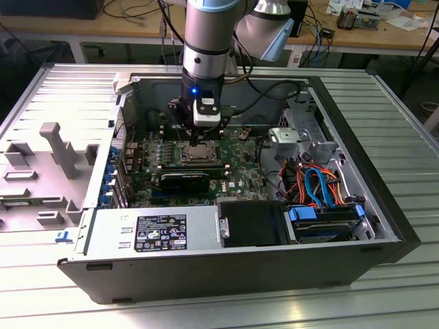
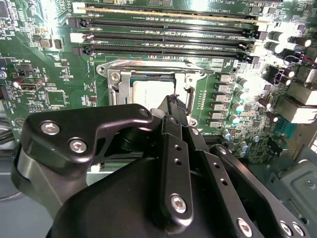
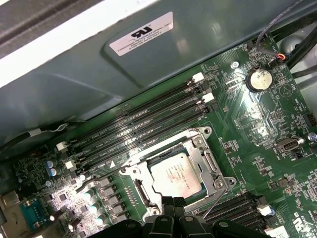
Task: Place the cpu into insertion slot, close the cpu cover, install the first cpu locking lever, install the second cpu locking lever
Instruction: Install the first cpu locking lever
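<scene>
The cpu (image 3: 174, 177), a flat silver-grey square, lies in the insertion slot (image 3: 214, 168) on the green board. The cpu cover (image 3: 198, 141), a silver frame with a square window, lies flat around the chip. A thin wire locking lever (image 3: 214, 203) slants up beside the socket, and another lever (image 3: 101, 177) runs along the opposite side. My gripper (image 3: 173, 204) hangs just over the socket's edge next to the slanted lever, fingers shut with nothing between them. In the second wrist view the fingertips (image 2: 174, 103) overlap the cpu (image 2: 148, 93). In the exterior view the gripper (image 1: 197, 145) stands over the socket (image 1: 199, 155).
Long black memory slots (image 3: 143, 124) run beside the socket. A black card (image 1: 185, 181) stands close to the socket. Case walls (image 1: 123, 123) enclose the board, with cables (image 1: 315, 181) and a drive bay at the exterior view's right. A grey fixture (image 1: 58, 154) sits outside.
</scene>
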`<state>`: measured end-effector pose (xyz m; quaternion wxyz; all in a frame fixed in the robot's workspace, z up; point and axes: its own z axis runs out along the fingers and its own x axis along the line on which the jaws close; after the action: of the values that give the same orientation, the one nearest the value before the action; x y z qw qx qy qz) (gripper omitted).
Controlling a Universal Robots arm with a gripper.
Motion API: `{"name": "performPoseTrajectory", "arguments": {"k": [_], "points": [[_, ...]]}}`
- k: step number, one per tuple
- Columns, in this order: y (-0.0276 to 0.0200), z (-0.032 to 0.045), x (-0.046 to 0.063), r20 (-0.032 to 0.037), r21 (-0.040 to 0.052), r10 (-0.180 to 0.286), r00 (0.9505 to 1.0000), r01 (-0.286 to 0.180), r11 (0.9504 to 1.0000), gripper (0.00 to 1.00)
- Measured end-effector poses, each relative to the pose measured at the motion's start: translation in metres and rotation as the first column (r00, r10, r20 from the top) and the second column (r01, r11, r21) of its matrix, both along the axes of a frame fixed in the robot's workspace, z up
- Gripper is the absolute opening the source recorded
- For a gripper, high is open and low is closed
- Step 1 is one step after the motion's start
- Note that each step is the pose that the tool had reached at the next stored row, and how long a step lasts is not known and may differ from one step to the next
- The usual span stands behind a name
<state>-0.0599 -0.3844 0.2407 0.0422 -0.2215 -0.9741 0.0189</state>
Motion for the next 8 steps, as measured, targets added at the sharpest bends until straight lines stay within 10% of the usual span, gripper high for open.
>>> {"name": "performPoseTrajectory", "arguments": {"k": [8], "points": [[0.0000,0.0000,0.0000,0.0000,0.0000,0.007,1.0000,-0.007,1.0000,0.11]]}}
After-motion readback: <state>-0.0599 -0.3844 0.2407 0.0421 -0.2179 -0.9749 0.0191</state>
